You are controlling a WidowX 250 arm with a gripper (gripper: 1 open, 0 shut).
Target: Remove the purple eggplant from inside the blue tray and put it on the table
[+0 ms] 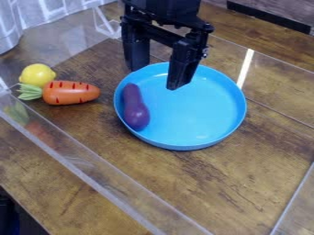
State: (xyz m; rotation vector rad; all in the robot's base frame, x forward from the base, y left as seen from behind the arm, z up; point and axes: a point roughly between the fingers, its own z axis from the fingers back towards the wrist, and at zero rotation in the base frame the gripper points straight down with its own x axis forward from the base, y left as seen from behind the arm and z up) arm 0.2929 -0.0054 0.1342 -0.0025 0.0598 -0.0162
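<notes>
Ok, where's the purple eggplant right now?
In the camera view, the purple eggplant lies inside the blue tray, along its left side as pictured, with the carrot just outside the rim to its left.

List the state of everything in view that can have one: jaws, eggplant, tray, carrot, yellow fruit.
Jaws: apart, above the tray, nothing between them.
Purple eggplant: lying inside the tray, near its left side in the picture, not gripped.
Blue tray: upright on the table, holding the eggplant.
Carrot: lying on its side, outside the tray, green top attached.
Yellow fruit: whole, outside the tray, beside the carrot.
</notes>
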